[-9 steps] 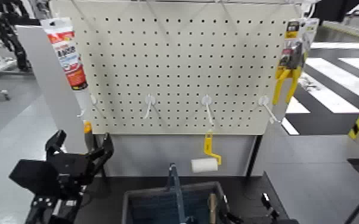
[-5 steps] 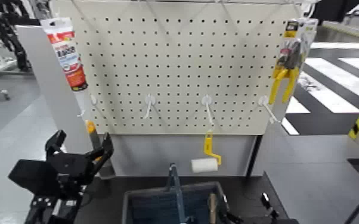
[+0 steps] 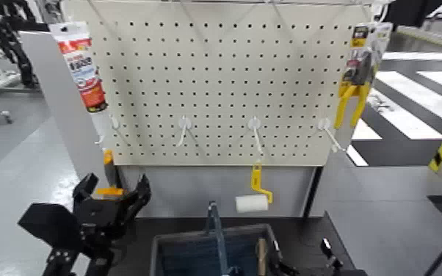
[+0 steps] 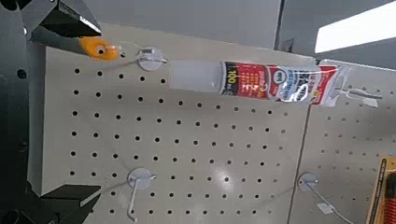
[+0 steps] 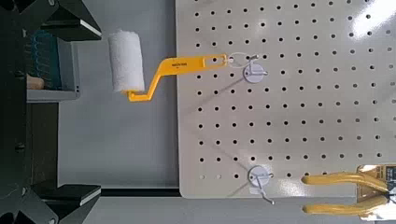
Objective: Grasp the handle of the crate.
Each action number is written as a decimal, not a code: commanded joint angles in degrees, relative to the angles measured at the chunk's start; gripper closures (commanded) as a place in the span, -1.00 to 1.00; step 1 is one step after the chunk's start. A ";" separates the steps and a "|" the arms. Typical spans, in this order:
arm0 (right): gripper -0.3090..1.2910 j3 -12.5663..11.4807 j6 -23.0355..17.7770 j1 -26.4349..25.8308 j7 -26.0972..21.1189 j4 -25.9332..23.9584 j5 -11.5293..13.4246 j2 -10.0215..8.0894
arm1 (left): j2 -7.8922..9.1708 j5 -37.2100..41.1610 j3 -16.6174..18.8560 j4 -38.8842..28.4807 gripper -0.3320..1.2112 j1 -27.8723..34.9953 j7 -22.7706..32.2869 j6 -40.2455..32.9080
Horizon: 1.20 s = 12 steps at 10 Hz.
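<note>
The dark grey crate (image 3: pixel 194 257) sits at the bottom middle of the head view, below the pegboard. Its thin dark blue-grey handle (image 3: pixel 215 229) rises upright from its middle. A short tan tool handle (image 3: pixel 261 253) stands inside it. My left gripper (image 3: pixel 114 197) is open and empty, raised to the left of the crate and apart from it. My right gripper (image 5: pixel 82 110) is open and empty; only dark parts of that arm (image 3: pixel 328 257) show beside the crate's right side. The crate's ribbed blue inside (image 5: pixel 51 58) shows in the right wrist view.
A white pegboard (image 3: pixel 216 81) stands behind the crate. On it hang a sealant tube (image 3: pixel 83 67), a yellow paint roller (image 3: pixel 252 200) and yellow pliers (image 3: pixel 356 82), beside bare hooks (image 3: pixel 255 126). A grey panel (image 3: pixel 59 103) stands at the left.
My left gripper has moved to the right and slightly down, closer to the crate, still open. The crate and the right arm have not moved.
</note>
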 commanded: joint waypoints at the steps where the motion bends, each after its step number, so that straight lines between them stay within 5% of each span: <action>1: -0.43 0.09 0.49 -0.09 0.14 -0.09 -0.02 -0.12 | 0.00 8.71 -0.28 -0.48 -0.43 1.05 -3.40 6.07; 6: -0.43 0.35 0.93 -0.44 0.40 -0.09 -0.20 -0.47 | -0.35 23.47 1.13 0.13 -0.43 -0.01 -10.34 20.22; 12: -0.43 0.44 1.11 -0.52 0.49 -0.09 -0.20 -0.47 | 5.01 48.08 1.83 0.92 -0.43 -3.79 -14.21 44.13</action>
